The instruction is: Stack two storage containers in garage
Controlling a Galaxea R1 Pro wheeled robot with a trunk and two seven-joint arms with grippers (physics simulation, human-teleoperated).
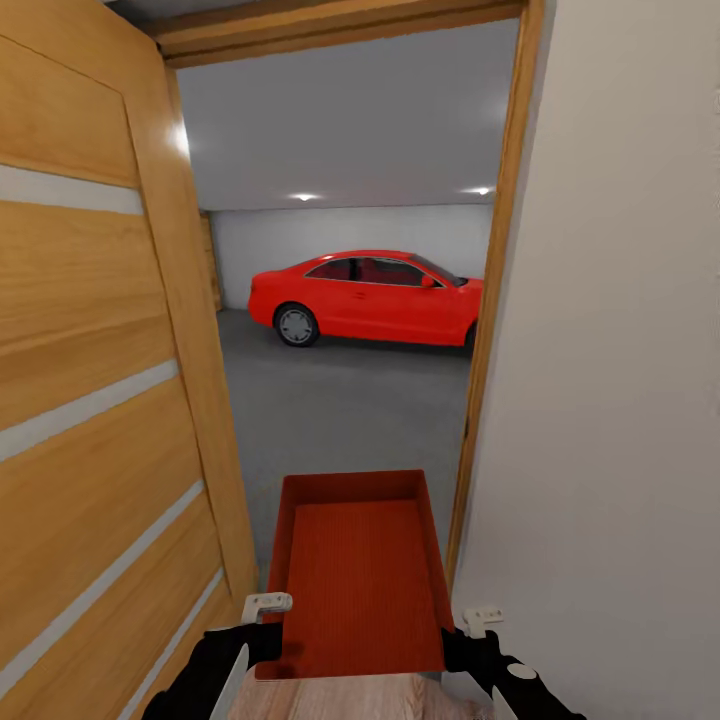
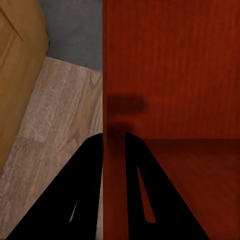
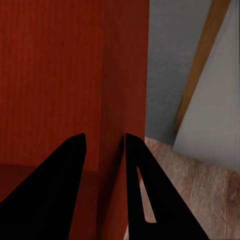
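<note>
The garage (image 1: pixel 350 230) is showing through an open doorway, its dark grey floor (image 1: pixel 340 420) stretching to a red car (image 1: pixel 365 298) parked near the back wall. A honey-coloured wooden door (image 1: pixel 100 400) is standing open at the left. A rust-red storage container (image 1: pixel 358 575) is being held at the threshold, over the wood plank flooring (image 2: pixel 55 130). The left claw (image 2: pixel 114 137) is pinching its left wall and the right claw (image 3: pixel 104 137) its right wall, one finger inside, one outside.
</note>
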